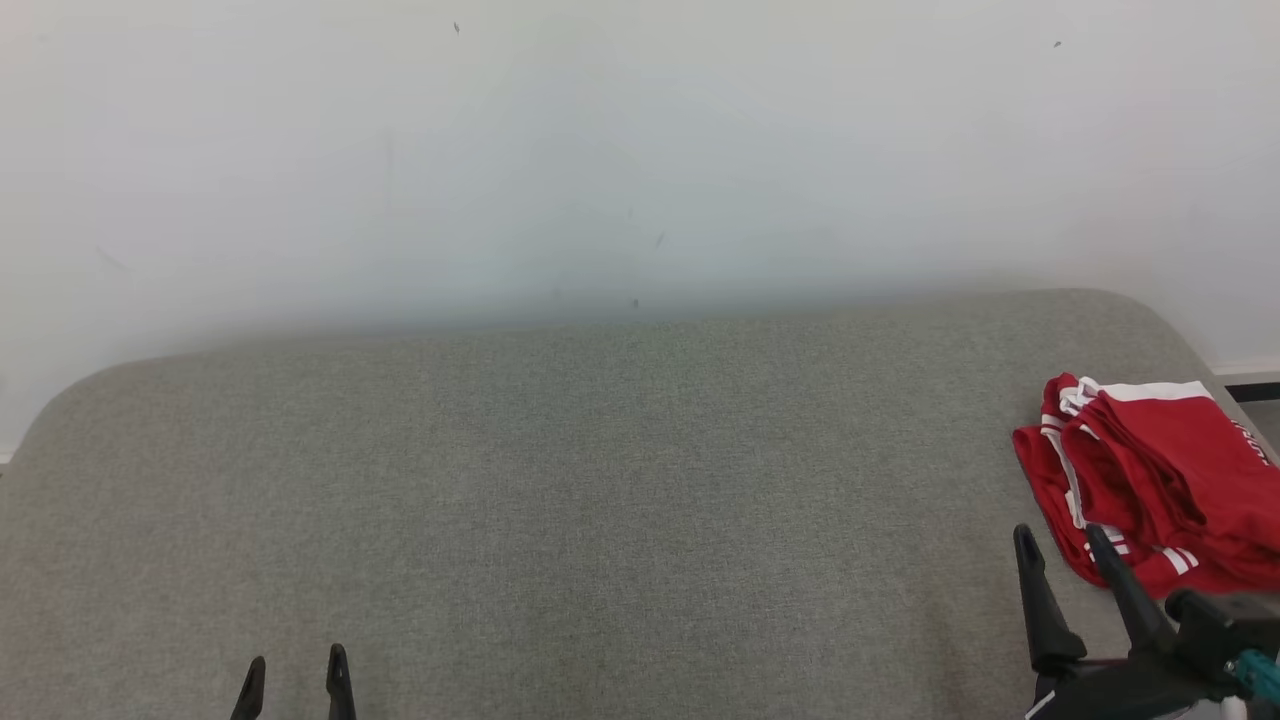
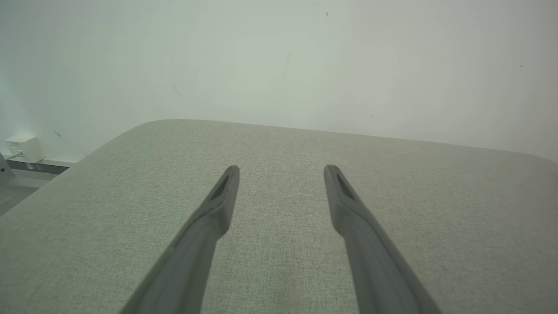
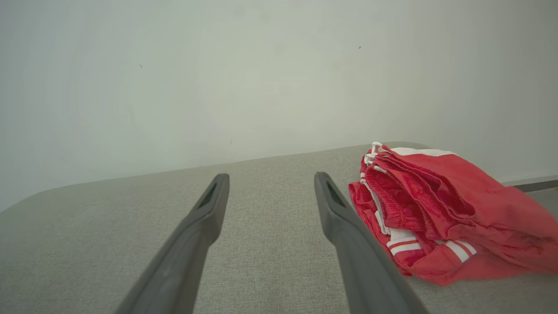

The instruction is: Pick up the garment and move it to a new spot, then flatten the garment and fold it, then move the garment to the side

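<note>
Going left to right: the left gripper (image 1: 297, 655) sits at the near left edge with its two fingers spread apart and nothing between them, just hovering over bare fabric. The middle is a big stretch of grey cushion (image 1: 600, 480) against a plain white wall (image 1: 600, 150).

Over on the near right is the right gripper (image 1: 1058, 532), fingers also wide apart and holding nothing. The red garment (image 1: 1150, 470) is at the far right end of the cushion, close to its edge. It's red with white stripes and a white band, sports shorts by the look of it. It's lying in a loose layered bundle, not spread flat.

Honestly I can't call how far along this is. A bundle parked at the side with both grippers empty would fit a crumpled heap waiting to be picked up. It would equally fit a roughly folded garment already set aside. The layers look kind of stacked but not tidy, so it could go either way.

As for garment vs gripper, it's just to the right of the right gripper and a bit farther back. In the wrist view its near edge is right beside the right-hand finger, and I can't tell if they touch. It's well apart from the left gripper.
</note>
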Tool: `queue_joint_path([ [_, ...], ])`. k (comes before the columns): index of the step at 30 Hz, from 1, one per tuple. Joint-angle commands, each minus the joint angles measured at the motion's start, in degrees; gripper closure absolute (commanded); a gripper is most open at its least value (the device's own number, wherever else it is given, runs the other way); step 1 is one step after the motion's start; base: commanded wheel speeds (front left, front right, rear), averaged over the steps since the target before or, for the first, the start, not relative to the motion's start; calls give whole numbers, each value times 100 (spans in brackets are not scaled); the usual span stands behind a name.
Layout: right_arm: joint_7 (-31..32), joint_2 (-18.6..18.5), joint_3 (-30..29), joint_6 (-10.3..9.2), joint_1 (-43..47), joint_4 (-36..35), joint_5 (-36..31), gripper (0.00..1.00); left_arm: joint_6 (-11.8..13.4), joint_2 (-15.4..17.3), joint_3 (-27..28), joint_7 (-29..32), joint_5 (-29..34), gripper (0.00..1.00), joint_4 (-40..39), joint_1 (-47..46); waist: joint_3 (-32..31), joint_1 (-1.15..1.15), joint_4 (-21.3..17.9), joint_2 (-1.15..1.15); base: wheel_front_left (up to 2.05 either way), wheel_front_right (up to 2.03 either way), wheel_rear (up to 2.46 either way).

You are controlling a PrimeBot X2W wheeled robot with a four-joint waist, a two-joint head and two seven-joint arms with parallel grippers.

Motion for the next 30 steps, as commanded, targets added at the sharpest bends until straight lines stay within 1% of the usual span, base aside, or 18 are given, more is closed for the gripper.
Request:
queue_joint_path([
  [1, -39, 38, -10, -14, 64, 34, -2, 0, -7, 1, 16, -15, 7, 0, 11, 48, -6, 1, -2, 1, 0, 0, 0],
  [8, -83, 156, -19, -14, 283, 165, -70, 0, -42, -15, 18, -15, 79, 0, 63, 133, -26, 1, -1, 1, 0, 0, 0],
  [18, -16, 249, -29, -14, 317, 169, -169, 0, -87, -26, 37, -15, 141, 0, 90, 87, -5, 1, 22, 1, 0, 0, 0],
  [30, 21, 345, 0, -14, 343, 152, -251, 0, -61, -30, 48, -15, 166, 0, 44, 73, 30, 1, 53, 1, 0, 0, 0],
])
